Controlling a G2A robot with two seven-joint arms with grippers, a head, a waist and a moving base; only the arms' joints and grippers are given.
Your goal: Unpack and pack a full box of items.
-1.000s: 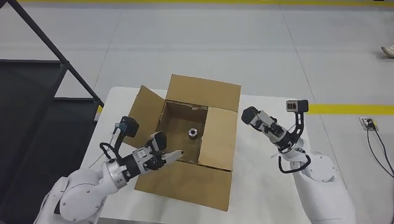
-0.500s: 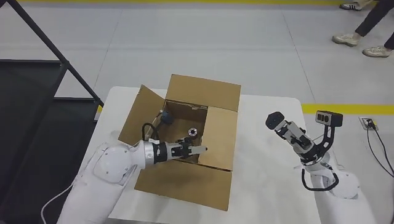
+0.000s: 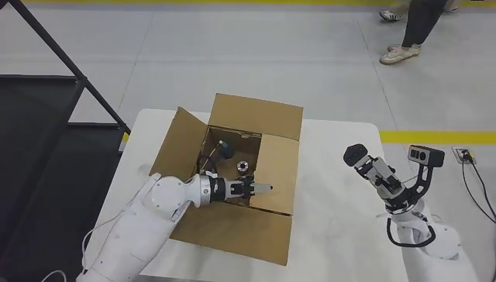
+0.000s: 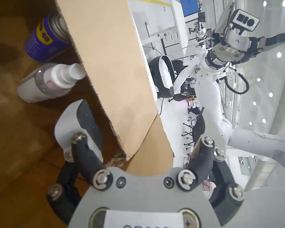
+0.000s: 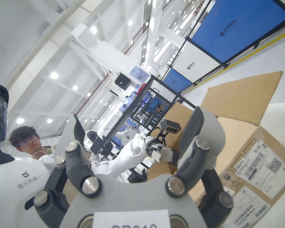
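The box (image 3: 232,234) sat open on the white counter (image 3: 333,228), nearer its left edge than its right, with its flaps raised. Inside, a blue can (image 4: 46,36) and a clear bottle (image 4: 46,84) sat close together on the box floor, partly hidden behind the right flap (image 4: 104,48), which leaned in over the opening.

A second earlier the left arm had been at the box's front left corner. It had since swung across the front wall and over the opening. The left fingers (image 4: 85,119) were spread wide, one inside the box and one beyond the flap, with the cardboard edge between them but not pinched.

The right arm had drawn back from the box toward the counter's right edge. The right fingers (image 5: 197,129) were raised, spread apart and empty.

Nothing seemed to be unpacked yet. The left arm looked set either to move the flap aside or to reach past it for the items.
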